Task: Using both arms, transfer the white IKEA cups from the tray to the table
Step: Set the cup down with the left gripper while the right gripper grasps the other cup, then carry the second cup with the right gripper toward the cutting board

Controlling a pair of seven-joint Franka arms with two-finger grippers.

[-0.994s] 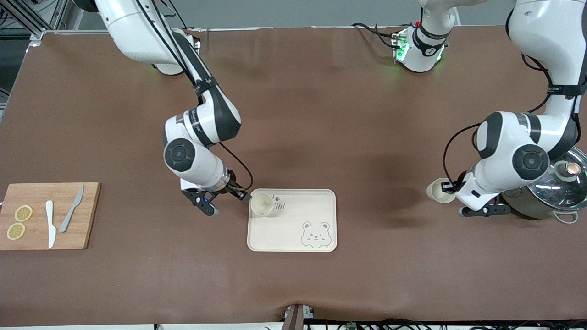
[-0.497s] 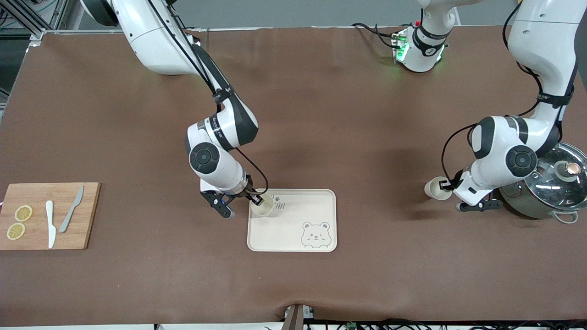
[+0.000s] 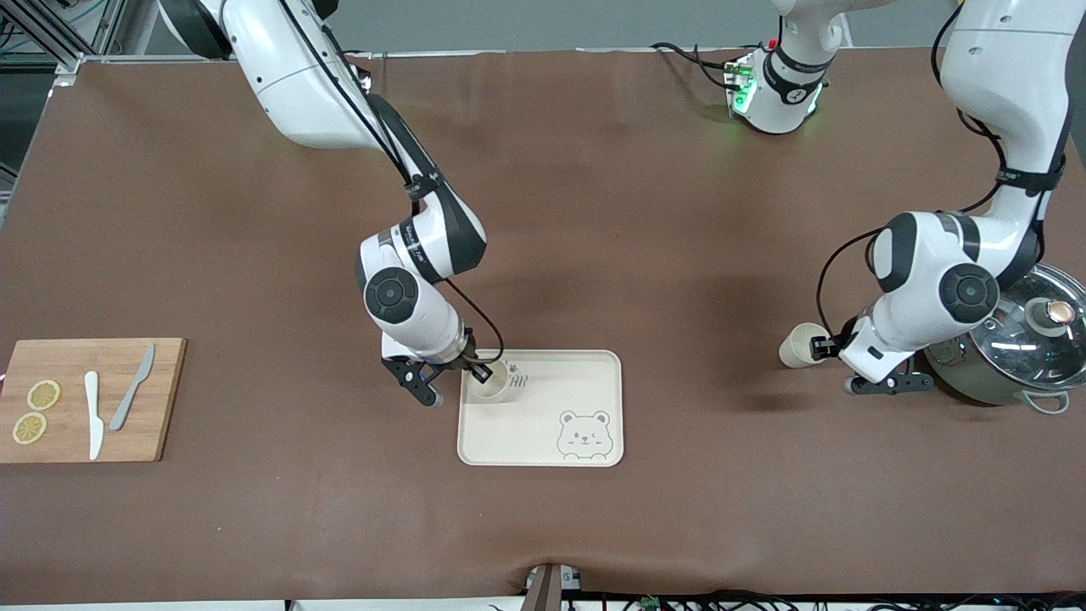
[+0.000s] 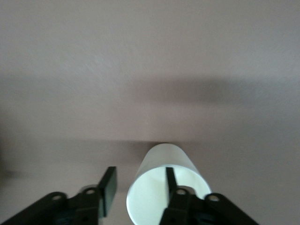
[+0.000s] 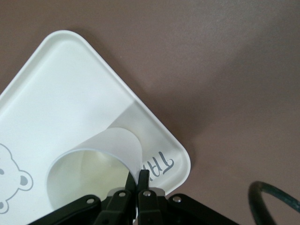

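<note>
One white IKEA cup [image 3: 491, 381] was found on the bear tray [image 3: 543, 424], at its corner toward the right arm's end, mouth open upward, its rim pinched. A second white IKEA cup [image 3: 797, 345], plain and tapered, was observed upright on the table near the grey-green lidded pot [image 3: 1018, 356].

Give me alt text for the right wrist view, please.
The right gripper is shut on the rim of a white cup that stands in a corner of the white bear tray, beside the tray's printed lettering. Brown table surrounds the tray.
</note>
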